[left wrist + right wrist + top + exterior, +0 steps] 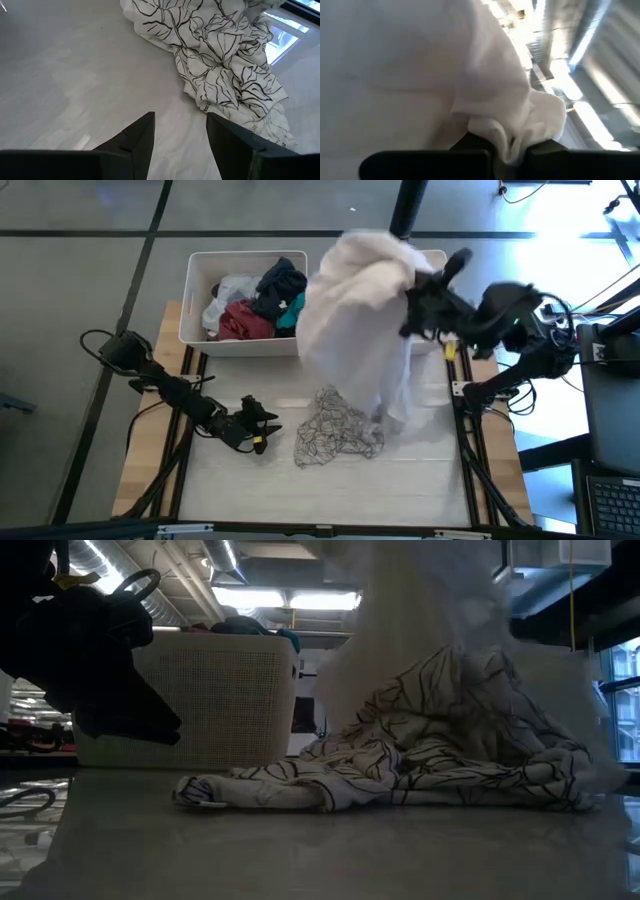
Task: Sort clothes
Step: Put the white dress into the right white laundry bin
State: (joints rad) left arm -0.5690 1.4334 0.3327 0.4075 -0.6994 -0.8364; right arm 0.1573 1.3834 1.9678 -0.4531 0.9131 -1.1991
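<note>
My right gripper (pixel 412 298) is raised above the table's right half and shut on a large white garment (pixel 355 320), which hangs down from it. A black-patterned white garment (pixel 335 432) lies crumpled on the table below; it also shows in the low view (pixel 420 765) and in the left wrist view (pixel 220 55). My left gripper (pixel 268 428) is open and empty low over the table, just left of the patterned garment. Maroon, dark, teal and light clothes (pixel 255 305) lie in the left white bin (pixel 196 300). My right gripper pinches a bunched fold of the white garment (pixel 507 132) between its two fingers, several layers gathered together. The fingers come from the table's right side, well above the table. The garment hangs slack below the fingers; its lower end (pixel 392 412) reaches down by the patterned garment.
A second white bin (pixel 440 262) stands at the back right, mostly hidden by the hanging white garment. Bare table top lies in front of both grippers toward the near edge (pixel 330 490). Cables run beside the table's left and right edges.
</note>
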